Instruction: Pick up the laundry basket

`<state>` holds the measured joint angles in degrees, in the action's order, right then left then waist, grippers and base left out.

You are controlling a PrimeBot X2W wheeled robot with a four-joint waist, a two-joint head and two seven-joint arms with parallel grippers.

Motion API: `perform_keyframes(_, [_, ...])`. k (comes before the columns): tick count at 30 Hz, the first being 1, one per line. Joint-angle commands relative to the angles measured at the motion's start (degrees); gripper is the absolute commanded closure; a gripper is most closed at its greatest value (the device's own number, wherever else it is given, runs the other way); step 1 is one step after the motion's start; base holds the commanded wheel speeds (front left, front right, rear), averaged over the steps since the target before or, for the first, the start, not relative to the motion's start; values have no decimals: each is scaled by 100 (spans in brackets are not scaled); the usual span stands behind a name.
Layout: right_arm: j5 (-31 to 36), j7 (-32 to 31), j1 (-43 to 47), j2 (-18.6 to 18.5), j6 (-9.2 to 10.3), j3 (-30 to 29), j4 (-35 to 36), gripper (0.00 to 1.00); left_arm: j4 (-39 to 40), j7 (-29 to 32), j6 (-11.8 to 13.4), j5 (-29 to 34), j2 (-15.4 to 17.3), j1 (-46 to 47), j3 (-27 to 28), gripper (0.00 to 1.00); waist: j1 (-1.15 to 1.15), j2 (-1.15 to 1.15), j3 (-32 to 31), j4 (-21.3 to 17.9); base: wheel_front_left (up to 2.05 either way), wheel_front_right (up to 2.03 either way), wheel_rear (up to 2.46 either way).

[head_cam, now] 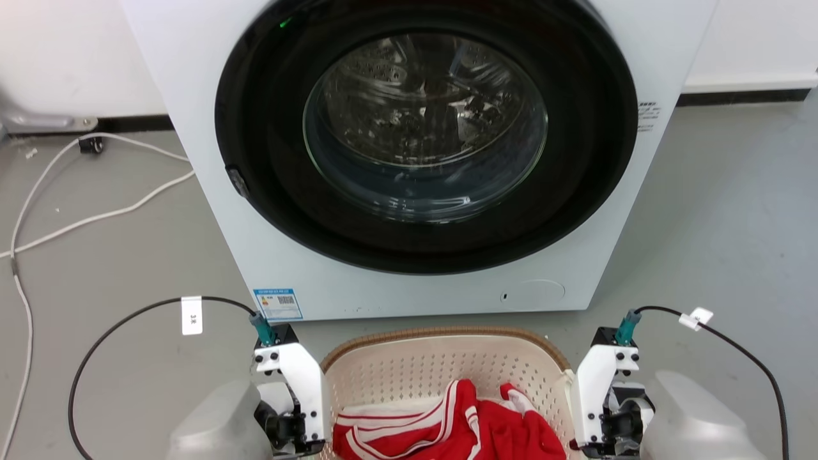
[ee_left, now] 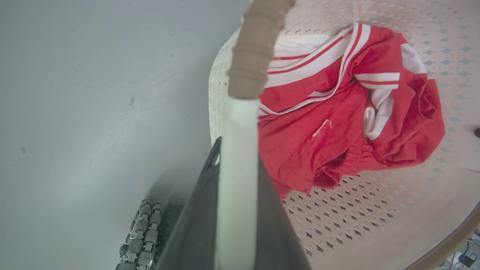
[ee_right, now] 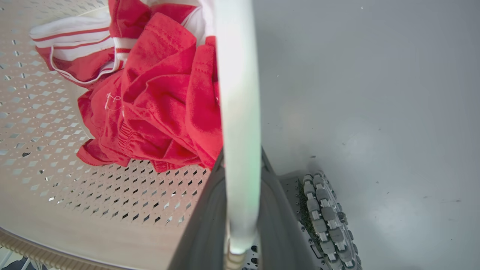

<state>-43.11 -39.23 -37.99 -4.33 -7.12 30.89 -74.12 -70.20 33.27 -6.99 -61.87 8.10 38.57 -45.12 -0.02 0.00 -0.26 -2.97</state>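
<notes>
As red clothes (head_cam: 447,428) sit in laundry basket (head_cam: 441,364), left fingers (ee_left: 200,225) & right fingers (ee_right: 210,225) clamp its white handles (ee_left: 238,168).

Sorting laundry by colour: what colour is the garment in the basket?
The garment is red with white stripes, clearest in the left wrist view.

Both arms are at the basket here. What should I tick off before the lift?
1. Left gripper closed on the left handle: ok.
2. Right gripper closed on the right handle: ok.
3. Red garment lying inside the laundry basket, not over its rim: ok.
4. Washing machine door shut, out of the way: ok.
5. Basket base off the floor: cannot tell.
</notes>
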Motion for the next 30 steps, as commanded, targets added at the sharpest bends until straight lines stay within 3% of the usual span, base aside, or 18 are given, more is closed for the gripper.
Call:
perform_keyframes(1, [-1,-33,111,177,-66,-62,53,100,87,2,-89,-106,-243,-111,-3,100,2,0,-140,-25,0,0,0])
perform_keyframes(30, [634,-139,109,225,-66,-615,57,100,155,-142,-91,-228,-248,-58,-369,100,2,0,-256,-97,0,0,0])
